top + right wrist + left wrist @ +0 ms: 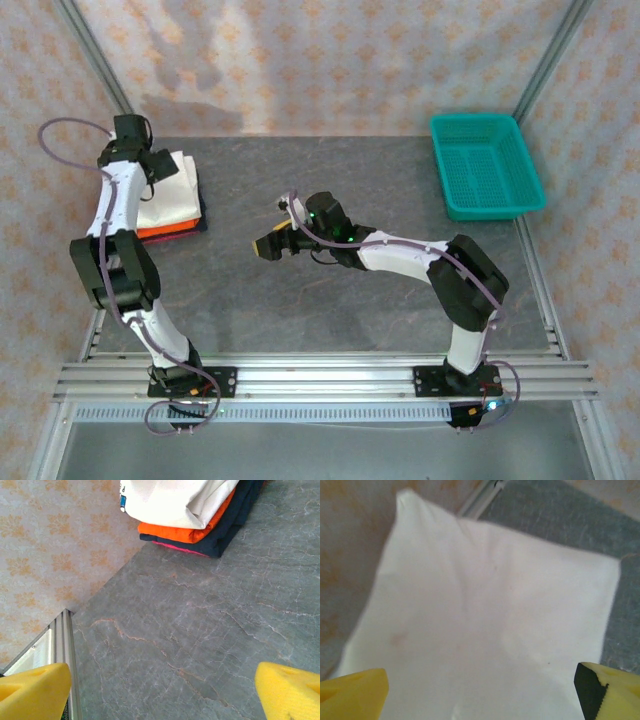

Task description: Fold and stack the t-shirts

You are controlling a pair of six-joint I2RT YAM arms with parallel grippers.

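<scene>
Hovering open-jawed just above the white t-shirt [485, 595], stacked on the orange t-shirt [185, 531] and navy t-shirt [234, 522] well across the counter [330, 300] from the teal basket [487, 165], the left end effector [480, 692] could snag and rumple the fold as it lifts, I'd say, while the right end effector [160, 690] hangs open too.

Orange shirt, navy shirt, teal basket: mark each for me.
orange shirt [182, 531]: right wrist view, on its folded edge, mid-stack.
navy shirt [217, 542]: right wrist view, on its folded edge, low in the stack.
teal basket [497, 211]: top external view, on its near rim.
</scene>
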